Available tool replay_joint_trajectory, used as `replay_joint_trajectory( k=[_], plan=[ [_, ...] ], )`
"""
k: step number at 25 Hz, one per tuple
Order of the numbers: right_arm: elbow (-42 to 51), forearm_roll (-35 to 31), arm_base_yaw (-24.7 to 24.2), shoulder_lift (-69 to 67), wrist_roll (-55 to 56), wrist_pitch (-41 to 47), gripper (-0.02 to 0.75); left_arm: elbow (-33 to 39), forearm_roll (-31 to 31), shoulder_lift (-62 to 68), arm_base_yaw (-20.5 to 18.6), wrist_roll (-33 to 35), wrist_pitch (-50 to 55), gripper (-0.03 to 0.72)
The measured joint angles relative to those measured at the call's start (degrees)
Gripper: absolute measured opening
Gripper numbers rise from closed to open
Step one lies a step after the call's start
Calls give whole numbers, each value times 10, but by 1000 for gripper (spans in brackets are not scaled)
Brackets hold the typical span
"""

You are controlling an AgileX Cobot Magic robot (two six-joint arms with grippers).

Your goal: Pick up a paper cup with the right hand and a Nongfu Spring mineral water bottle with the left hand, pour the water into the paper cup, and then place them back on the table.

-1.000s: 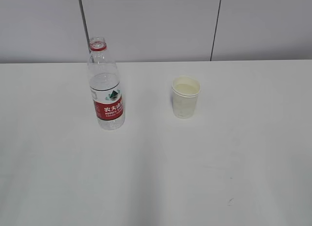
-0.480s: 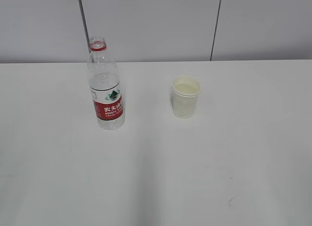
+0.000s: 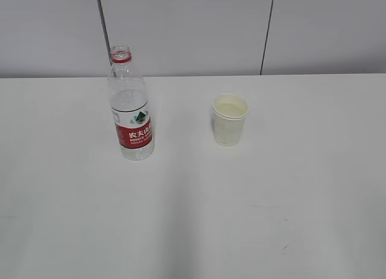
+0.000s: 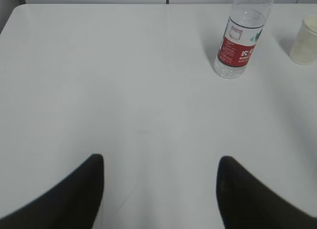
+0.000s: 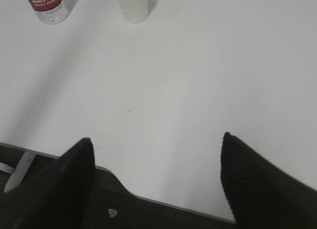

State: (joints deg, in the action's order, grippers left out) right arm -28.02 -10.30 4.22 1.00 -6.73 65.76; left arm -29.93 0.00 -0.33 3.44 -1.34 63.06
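Nothing moved: uncapped bottle (image 3: pixel 131 110) and cup (image 3: pixel 230 120) well apart, unobstructed.

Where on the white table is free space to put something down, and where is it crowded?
The white tabletop is bare in front of the tall clear plastic bottle with the red label and the small cream paper cup, and right of the cup. The gap between them is narrower but open. Nowhere is truly crowded.
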Motion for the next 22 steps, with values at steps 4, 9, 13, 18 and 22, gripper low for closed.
replay_joint_trajectory(
  k=[4,9,13,18,22],
  plan=[
    [0,7,0,0,10,0,588,0,3,0,0,0,0,447],
    [0,25,0,0,32,0,588,0,3,0,0,0,0,447],
    [0,25,0,0,33,0,588,0,3,0,0,0,0,447],
    [0,25,0,0,33,0,588,0,5,0,0,2,0,447],
    [0,25,0,0,33,0,588,0,6,0,0,3,0,447]
  ],
)
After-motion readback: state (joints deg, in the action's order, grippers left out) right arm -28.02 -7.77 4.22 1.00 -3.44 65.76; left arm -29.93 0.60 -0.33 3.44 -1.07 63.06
